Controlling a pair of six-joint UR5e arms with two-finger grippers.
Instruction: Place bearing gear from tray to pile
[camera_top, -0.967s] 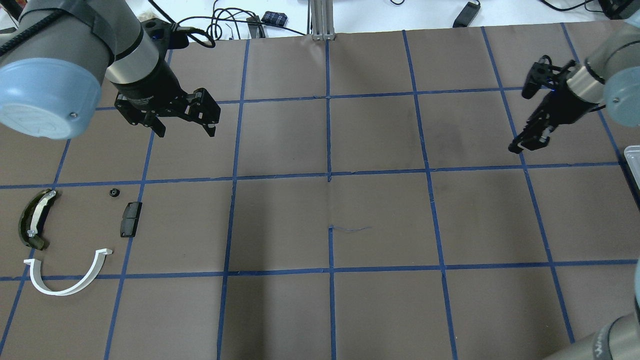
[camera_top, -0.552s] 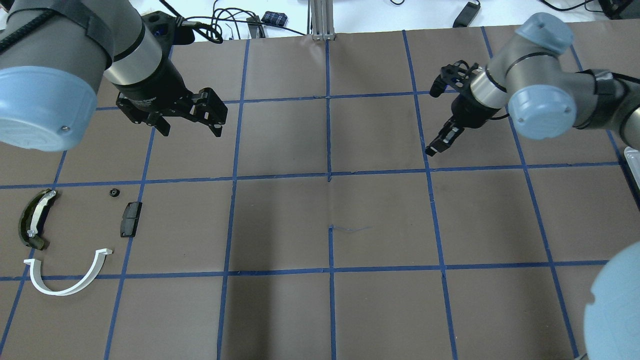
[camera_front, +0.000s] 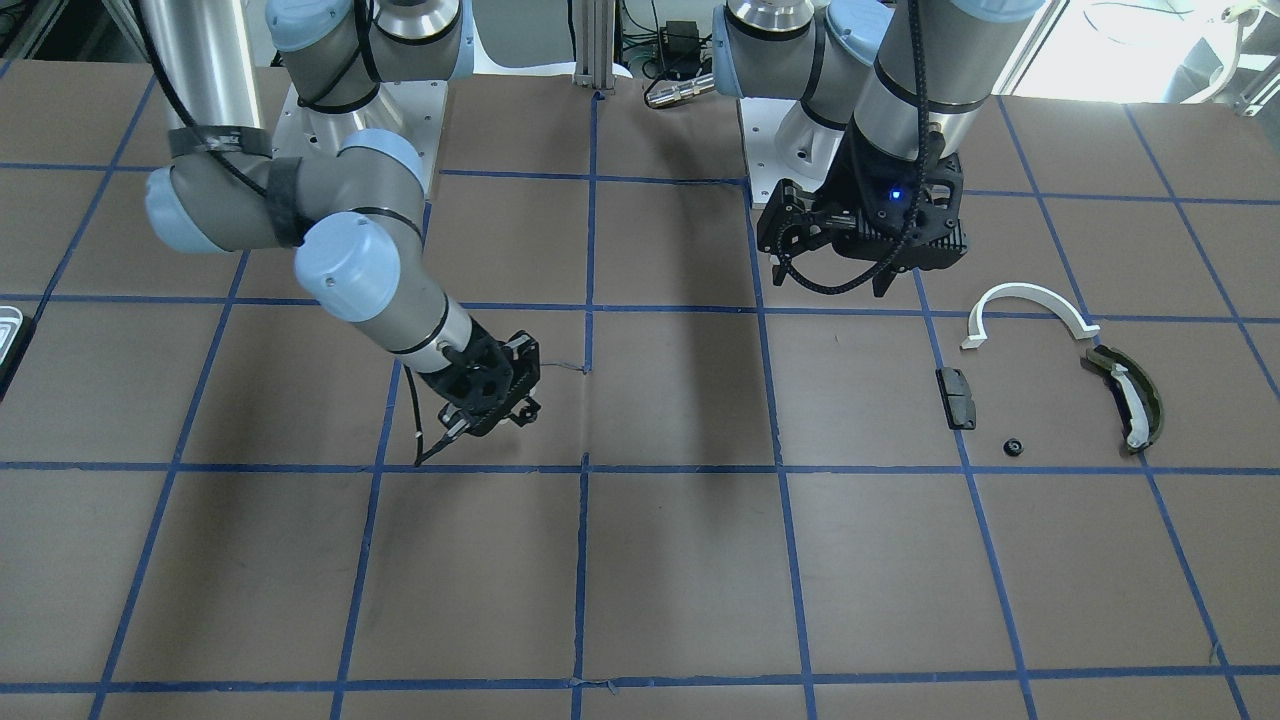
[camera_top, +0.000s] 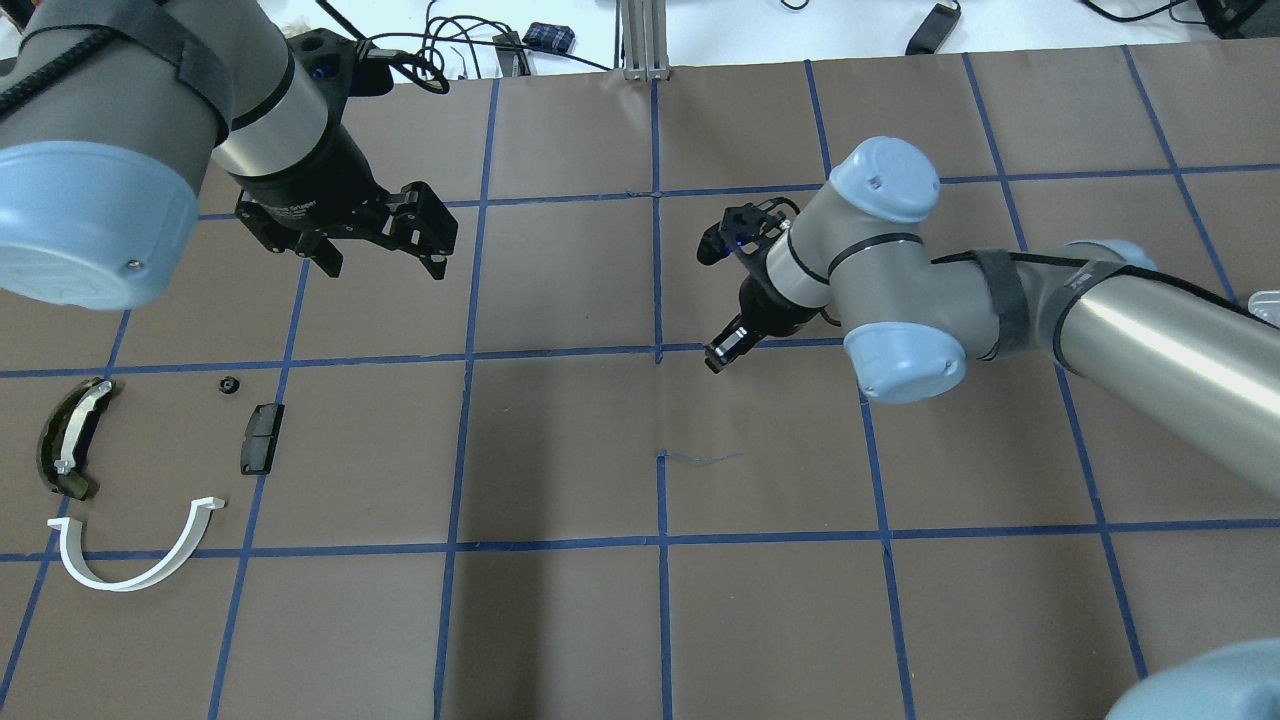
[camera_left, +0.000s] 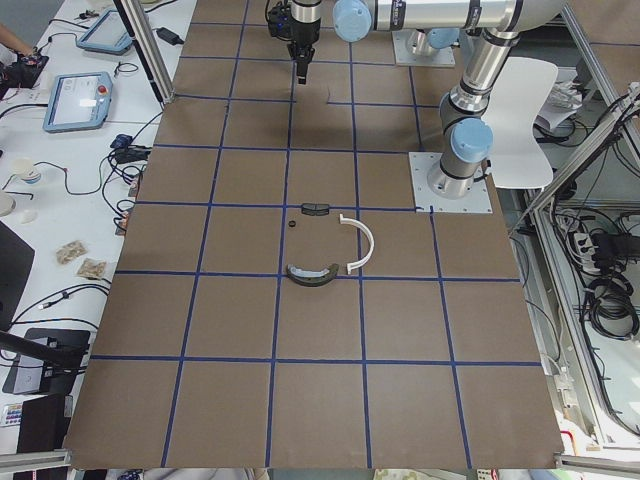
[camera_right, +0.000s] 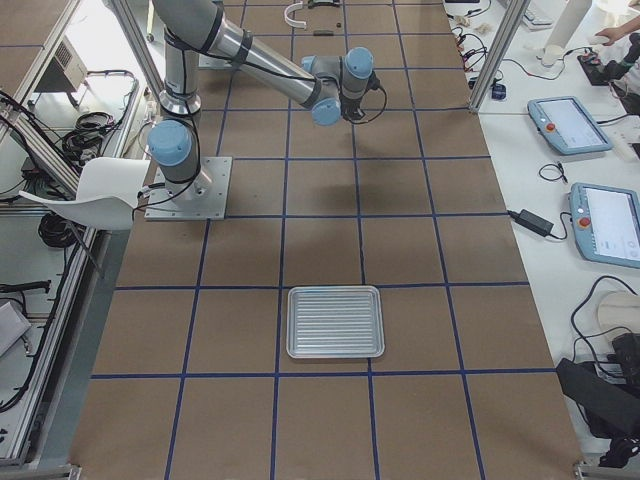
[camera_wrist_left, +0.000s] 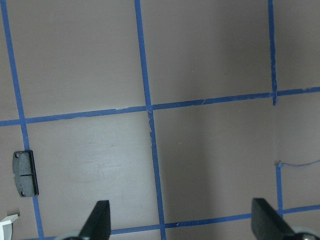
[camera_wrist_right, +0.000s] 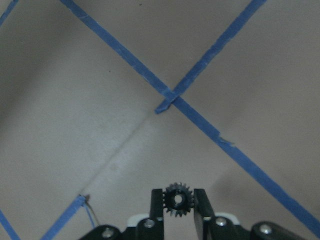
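Bearing gear (camera_wrist_right: 177, 200), small, black and toothed, pinched by its rim between the tips of the right gripper (camera_top: 722, 355). It shows at lower centre of the right wrist view, hanging clear above the brown table (camera_top: 760, 620). Only the fingertips bear on the teeth, so the hold looks slight. A jolt or a quick swing could twist the gear loose, and it would then fall mid-table and likely roll. In the overhead view this gripper sits near the frame's centre. The tray (camera_right: 290, 322), lower middle of the exterior right view, lies well apart from it.

Further left in the overhead view, the left gripper (camera_top: 385, 262) hovers in the upper left with fingers spread and nothing between them. A leftward carry passing there might bring the two arms close.

Farthest, at the left edge, is the pile:
- black block (camera_top: 262, 438)
- olive curved piece (camera_top: 65, 445)
- white half-ring (camera_top: 118, 586)
- small black round part (camera_top: 229, 385)

Released from height, the gear could bounce away. A low approach could nudge these loose parts.
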